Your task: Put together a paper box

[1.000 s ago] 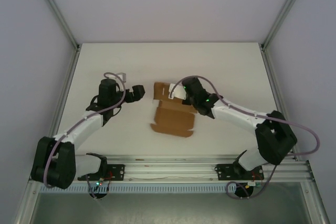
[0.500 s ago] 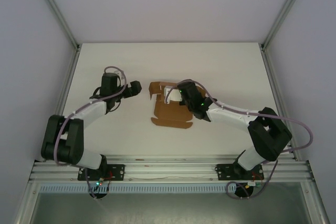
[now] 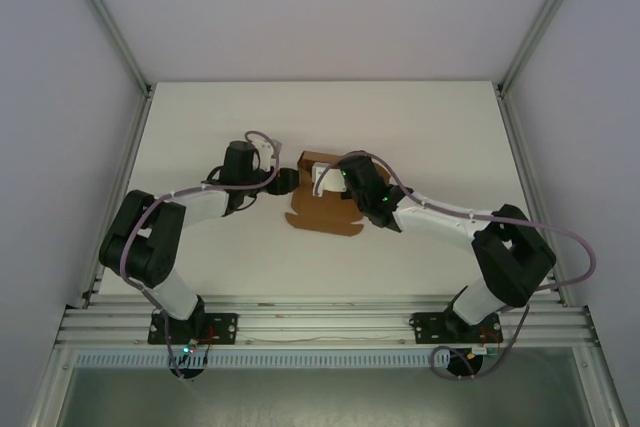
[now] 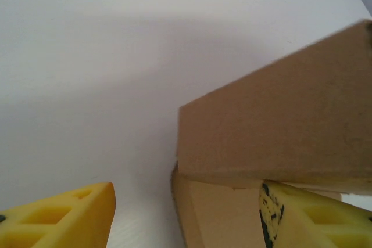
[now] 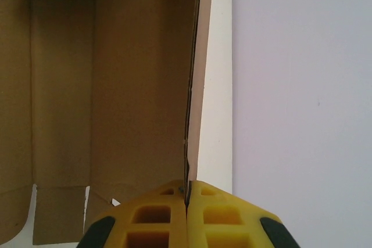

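Observation:
The paper box [image 3: 322,209] is a brown die-cut cardboard sheet, partly folded, lying mid-table. My right gripper [image 3: 330,179] is over its far end, shut on an upright side wall. In the right wrist view the yellow fingers [image 5: 163,216] pinch that wall's thin edge at the gripper [image 5: 187,198], with the box's creased inside [image 5: 116,85] to the left. My left gripper [image 3: 288,183] is at the box's left edge and open. In the left wrist view a raised cardboard flap [image 4: 279,126] fills the right side, and its corner lies between the spread yellow fingers [image 4: 64,216] of the gripper [image 4: 186,204].
The white table [image 3: 200,117] is ringed by grey walls and metal posts [image 3: 105,17]. The aluminium rail [image 3: 320,322] with both arm bases runs along the near edge.
My left gripper has swung right across the table to the box's left edge. The box has been pulled up and folded tighter at its far end. The right gripper has shifted slightly left.

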Tool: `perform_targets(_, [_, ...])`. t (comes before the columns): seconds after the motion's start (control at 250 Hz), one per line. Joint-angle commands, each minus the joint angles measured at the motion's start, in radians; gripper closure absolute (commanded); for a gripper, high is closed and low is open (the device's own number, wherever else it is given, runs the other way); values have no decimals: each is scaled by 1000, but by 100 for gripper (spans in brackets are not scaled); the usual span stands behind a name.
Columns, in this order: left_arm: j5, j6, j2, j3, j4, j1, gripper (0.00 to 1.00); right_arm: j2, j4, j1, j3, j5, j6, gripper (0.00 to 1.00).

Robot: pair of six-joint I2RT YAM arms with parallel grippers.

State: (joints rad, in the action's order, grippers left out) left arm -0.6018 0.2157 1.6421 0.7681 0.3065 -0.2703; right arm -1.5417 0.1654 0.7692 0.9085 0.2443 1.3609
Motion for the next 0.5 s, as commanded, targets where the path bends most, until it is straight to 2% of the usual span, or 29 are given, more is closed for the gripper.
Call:
perform_targets(0.0, [25,-56,9,12,58,-18,35,-18,-7,11,4,31,-13,100])
perform_targets(0.212, [65,-69,8,-44,176,-43,35,-42,-41,16,-6,72,25,100])
perform_targets(0.312, [77,-86,17,-47,172,-55,36,-74,-10,17,-26,128,92,100])
perform_targets(0.496, [66,-105,55,-54,187,-67,40,-90,89,22,-75,142,163,100])
